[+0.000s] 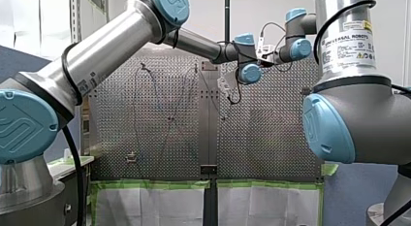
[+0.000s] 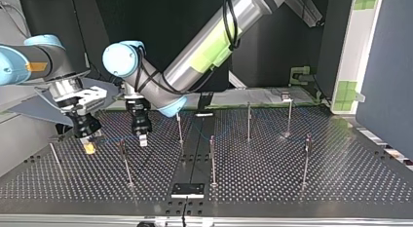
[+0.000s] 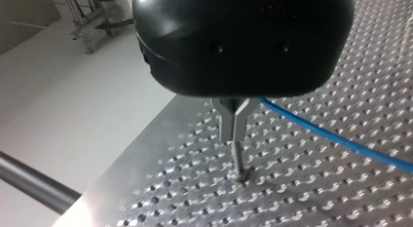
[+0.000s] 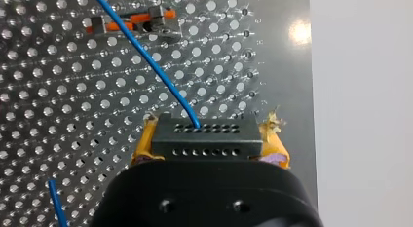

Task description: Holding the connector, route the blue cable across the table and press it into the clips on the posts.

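The connector (image 4: 204,132) is in hand: my right gripper (image 4: 209,141), at the top view's left, clamps its yellow pads on it, and the blue cable (image 4: 146,56) runs out ahead. Just beyond, my left gripper (image 3: 234,132) hangs over a post (image 3: 237,161), fingers drawn together. Whether they pinch the cable, I cannot tell. Clipping seems mostly undone, I judge; the clips are too small to read.

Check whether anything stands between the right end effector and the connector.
Nothing visible does: the connector sits clamped between the right end effector's yellow pads, and the blue cable leaves its front face.
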